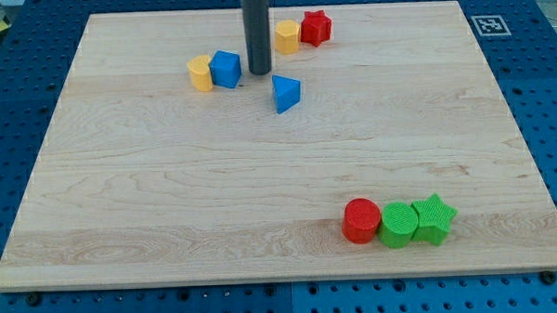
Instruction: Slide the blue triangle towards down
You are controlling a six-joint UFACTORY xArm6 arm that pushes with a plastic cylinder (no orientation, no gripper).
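The blue triangle (286, 92) lies on the wooden board (168, 188) in the upper middle of the view. My tip (260, 72) stands on the board just above and to the left of it, a small gap apart. A blue cube (225, 68) sits to the left of my tip, touching a yellow block (199, 73) on its left.
A yellow block (286, 35) and a red star (316, 28) sit together near the view's top, right of the rod. A red cylinder (361, 220), a green cylinder (398, 225) and a green star (433, 218) stand in a row at the lower right.
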